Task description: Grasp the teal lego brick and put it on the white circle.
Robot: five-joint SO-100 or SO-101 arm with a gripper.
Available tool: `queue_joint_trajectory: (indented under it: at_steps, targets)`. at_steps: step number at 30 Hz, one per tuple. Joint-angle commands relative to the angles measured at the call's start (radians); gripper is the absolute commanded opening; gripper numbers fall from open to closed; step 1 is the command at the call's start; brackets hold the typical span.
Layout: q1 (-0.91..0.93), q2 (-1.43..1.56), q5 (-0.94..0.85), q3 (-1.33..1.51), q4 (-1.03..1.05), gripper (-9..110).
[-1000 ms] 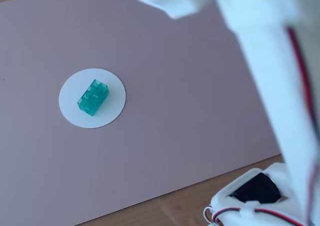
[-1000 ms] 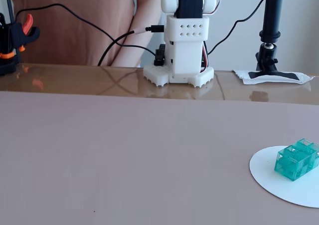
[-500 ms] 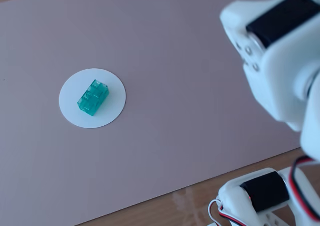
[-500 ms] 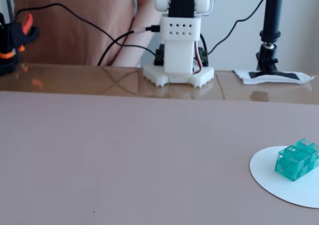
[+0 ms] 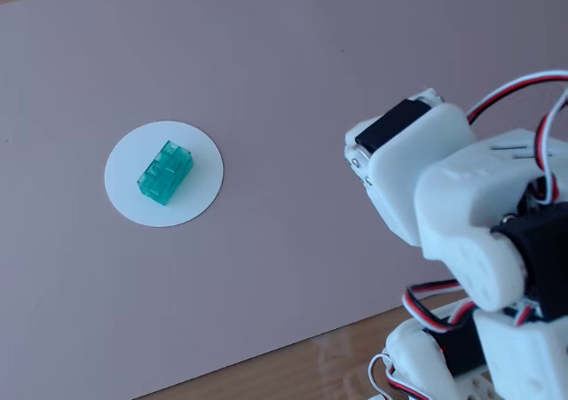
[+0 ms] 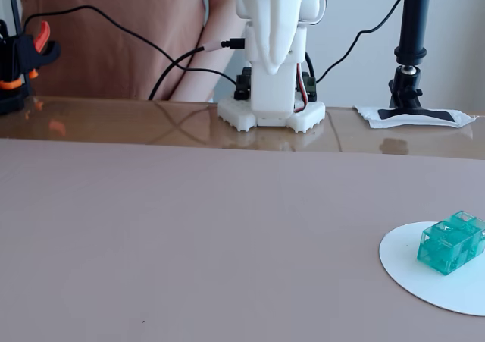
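Translucent teal plastic, studded on top, the teal lego brick (image 5: 165, 172) (image 6: 451, 242) lies flat on the white circle (image 5: 197, 196) (image 6: 409, 262), a thin matte disc on the smooth pinkish mat (image 5: 311, 107) (image 6: 189, 236). Well apart from the disc, the glossy white arm (image 5: 444, 196) (image 6: 274, 46) sits folded upright over its base; its gripper's fingers are shut, with nothing between them.

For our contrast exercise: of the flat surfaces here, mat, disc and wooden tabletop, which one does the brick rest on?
The white circle: the teal lego brick sits wholly inside its rim, touching neither the pinkish mat nor the wooden tabletop.
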Motion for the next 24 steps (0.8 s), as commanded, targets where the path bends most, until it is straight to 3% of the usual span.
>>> queue_joint_trajectory:
  at_steps: [1, 17, 24]
  targets:
    - [0.006, 0.011, -0.009, 0.023, -0.018, 0]
    - [-0.006, 0.318, -0.002, 0.301, -0.038, 0]
    - [0.005, 0.318, 0.003, 0.371, -0.058, 0]
